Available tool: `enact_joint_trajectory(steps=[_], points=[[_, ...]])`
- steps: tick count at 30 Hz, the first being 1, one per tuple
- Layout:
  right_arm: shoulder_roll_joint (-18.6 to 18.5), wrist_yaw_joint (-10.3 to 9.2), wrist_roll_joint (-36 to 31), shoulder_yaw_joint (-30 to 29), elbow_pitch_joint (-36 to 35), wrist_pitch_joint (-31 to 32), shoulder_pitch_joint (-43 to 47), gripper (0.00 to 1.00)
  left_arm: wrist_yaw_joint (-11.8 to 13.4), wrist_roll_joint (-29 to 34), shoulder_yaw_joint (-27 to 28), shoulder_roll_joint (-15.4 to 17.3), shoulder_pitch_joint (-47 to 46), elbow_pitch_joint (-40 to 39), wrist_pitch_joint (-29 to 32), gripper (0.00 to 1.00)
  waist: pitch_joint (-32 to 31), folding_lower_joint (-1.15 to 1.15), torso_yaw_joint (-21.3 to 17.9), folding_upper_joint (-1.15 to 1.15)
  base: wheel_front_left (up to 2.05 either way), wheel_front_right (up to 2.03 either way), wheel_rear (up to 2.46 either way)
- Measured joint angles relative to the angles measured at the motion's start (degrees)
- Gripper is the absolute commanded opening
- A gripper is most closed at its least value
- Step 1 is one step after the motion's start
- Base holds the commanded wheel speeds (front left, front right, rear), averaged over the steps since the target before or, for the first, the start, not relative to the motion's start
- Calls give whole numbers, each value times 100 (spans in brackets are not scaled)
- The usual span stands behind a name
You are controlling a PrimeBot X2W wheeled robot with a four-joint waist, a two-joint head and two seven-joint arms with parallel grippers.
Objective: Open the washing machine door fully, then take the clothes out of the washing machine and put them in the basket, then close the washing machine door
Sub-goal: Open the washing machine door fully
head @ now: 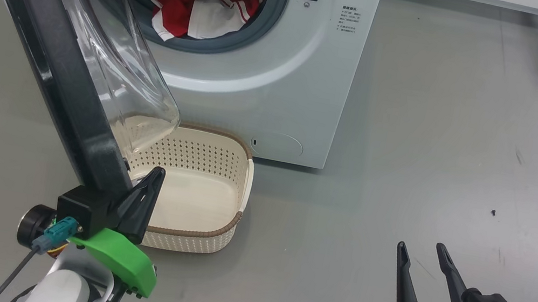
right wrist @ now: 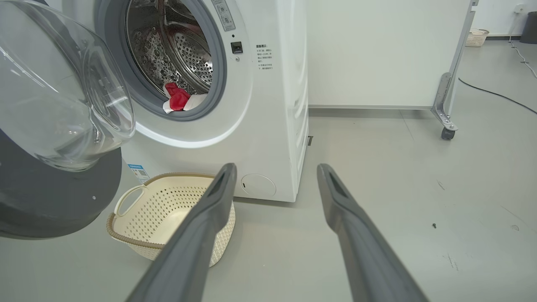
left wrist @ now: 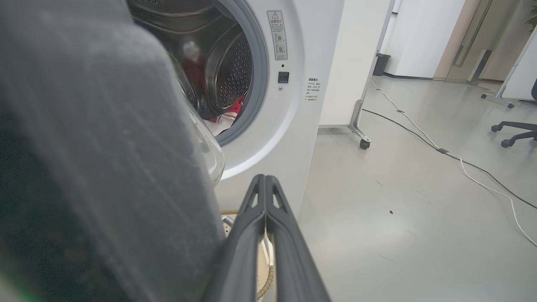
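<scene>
The white washing machine (head: 300,96) stood on the grey floor (head: 439,146), its washing machine door (head: 59,66) swung out toward the robot's left. The cream basket (head: 188,242) sat on the floor against the machine's front, below the door. The red and white clothes (head: 184,3) lay in the drum's mouth. The left gripper (head: 158,172) was clenched on nothing, just beside the door's black rim. The right gripper (head: 421,246) was released, well apart.
</scene>
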Motion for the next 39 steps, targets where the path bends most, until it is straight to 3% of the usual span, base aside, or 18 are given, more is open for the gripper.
enact_joint_trajectory(steps=[18, 39], points=[[15, 0, -1, -153, 15, 0, 5, 100, -11, -60, -81, -58, -98, 265, -157, 0, -54, 0, 372, 0, 0, 0, 0], [27, 57, -102, -159, 55, 0, 24, 100, 48, -202, 132, -56, -129, 523, -352, 0, -102, 0, 1177, 0, 0, 0, 0]])
